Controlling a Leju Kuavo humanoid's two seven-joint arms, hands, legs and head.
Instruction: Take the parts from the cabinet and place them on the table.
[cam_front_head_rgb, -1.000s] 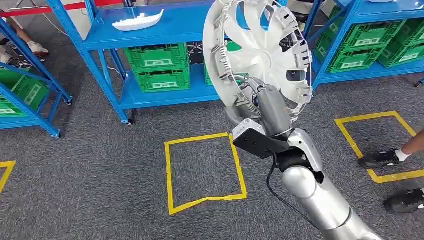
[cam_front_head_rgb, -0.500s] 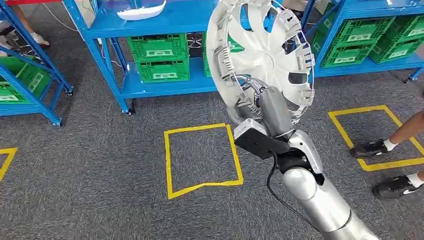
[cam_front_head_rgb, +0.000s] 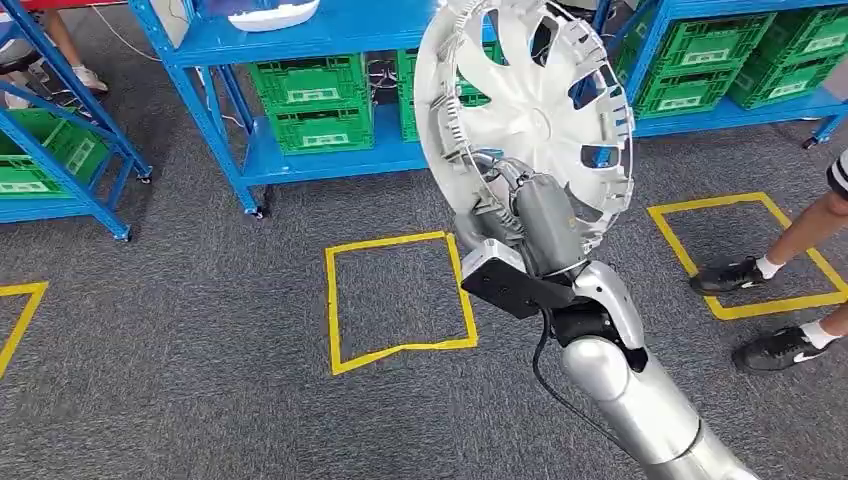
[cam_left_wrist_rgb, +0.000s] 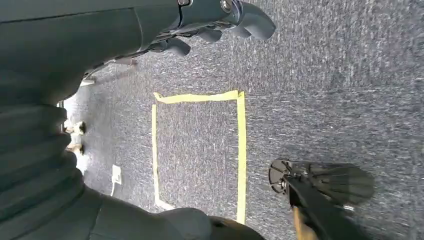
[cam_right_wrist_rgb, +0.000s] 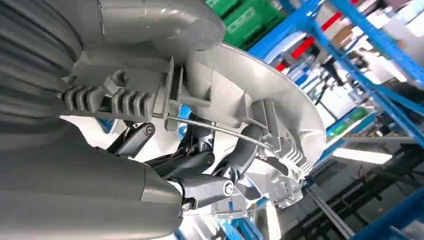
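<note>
My right hand (cam_front_head_rgb: 520, 205) grips a large white wheel cover (cam_front_head_rgb: 525, 105) by its lower rim and holds it upright in front of the blue cabinet (cam_front_head_rgb: 330, 160). The right wrist view shows the dark fingers (cam_right_wrist_rgb: 210, 187) hooked inside the wheel cover's ribbed rim (cam_right_wrist_rgb: 260, 115). Another white part (cam_front_head_rgb: 272, 13) lies on the cabinet's upper shelf at the top left. My left hand (cam_left_wrist_rgb: 220, 22) hangs over the grey carpet with its fingers open and nothing in them.
Green crates (cam_front_head_rgb: 320, 115) fill the lower shelves. Yellow tape squares (cam_front_head_rgb: 400, 300) mark the grey carpet. A person's legs and black shoes (cam_front_head_rgb: 780, 345) stand at the right, by another taped square (cam_front_head_rgb: 745, 255). A second blue rack (cam_front_head_rgb: 60, 170) is at the left. A black wheeled base (cam_left_wrist_rgb: 320, 182) sits on the floor.
The whole picture has shifted, so the camera has moved: the shelves sit higher and the person's feet have come further in. My right hand still holds the wheel cover the same way.
</note>
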